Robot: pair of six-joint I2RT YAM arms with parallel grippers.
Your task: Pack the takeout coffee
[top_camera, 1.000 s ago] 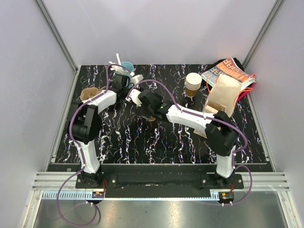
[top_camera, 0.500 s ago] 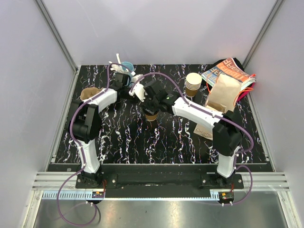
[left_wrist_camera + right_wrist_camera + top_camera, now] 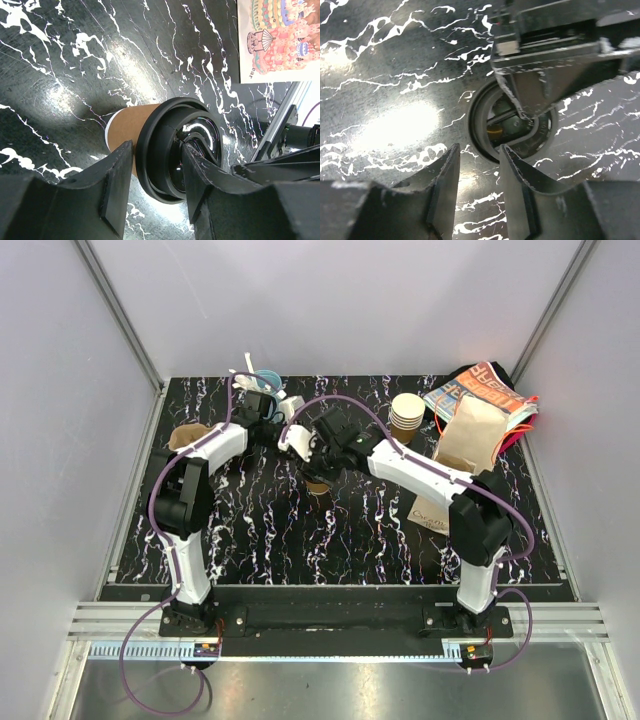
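Note:
The takeout coffee (image 3: 318, 484), a brown paper cup (image 3: 122, 132) under a black lid (image 3: 165, 125), stands mid-table. My left gripper (image 3: 157, 147) holds the lid's rim, one finger outside it and one pressed on the lid's top; only a sliver shows at the outer finger. From above, my right gripper (image 3: 480, 147) has its narrow jaws astride the near rim of the lid (image 3: 476, 125). I cannot tell whether they pinch it. A left finger (image 3: 530, 85) lies across the lid. In the top view the left gripper (image 3: 300, 440) and right gripper (image 3: 322, 462) meet over the cup.
A stack of nested cups (image 3: 406, 417) and a tan paper bag (image 3: 470, 437) on colourful printed paper (image 3: 485, 385) sit at the back right. A light-blue cup with utensils (image 3: 262, 380) is at the back left, a brown crumpled thing (image 3: 185, 437) at the left, a printed bag (image 3: 432, 512) under the right arm.
My right arm swung back and to the right over the cup, and its jaws narrowed from wide to about the rim's width. The left gripper barely shifted.

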